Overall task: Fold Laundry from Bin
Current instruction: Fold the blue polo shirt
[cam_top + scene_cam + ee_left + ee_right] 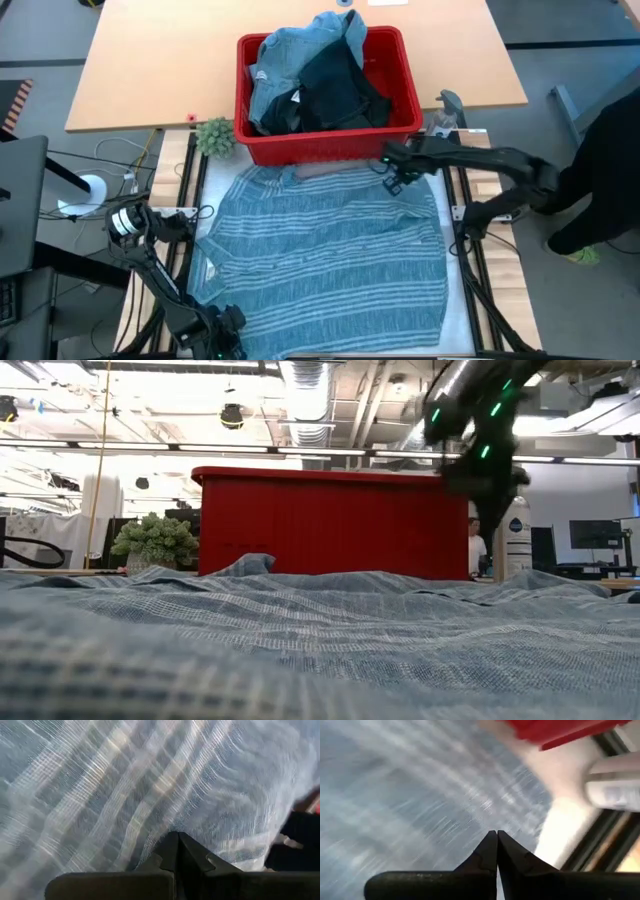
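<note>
The blue-grey striped shirt [325,250] lies spread flat over most of the table. Behind it stands the red bin [330,140], with light blue denim pieces [295,55] and a dark garment [340,90] heaped inside. My left gripper [215,335] is at the shirt's near left corner, shut on the cloth [150,795]. My right gripper [496,834] hovers shut and empty above the shirt's far right corner [420,190], just in front of the bin. My left gripper pinches the striped shirt at its near left corner [170,827] between its two shut fingers, coming slanting down from the table's near left. Whether it has one layer or several is hidden by the cloth itself. The rest of the shirt lies on the table.
A small green plant [215,137] stands left of the bin. A grey object [450,105] sits right of the bin. Black frame rails [470,250] run along the table's sides. A person in dark clothes [610,160] stands at the right.
</note>
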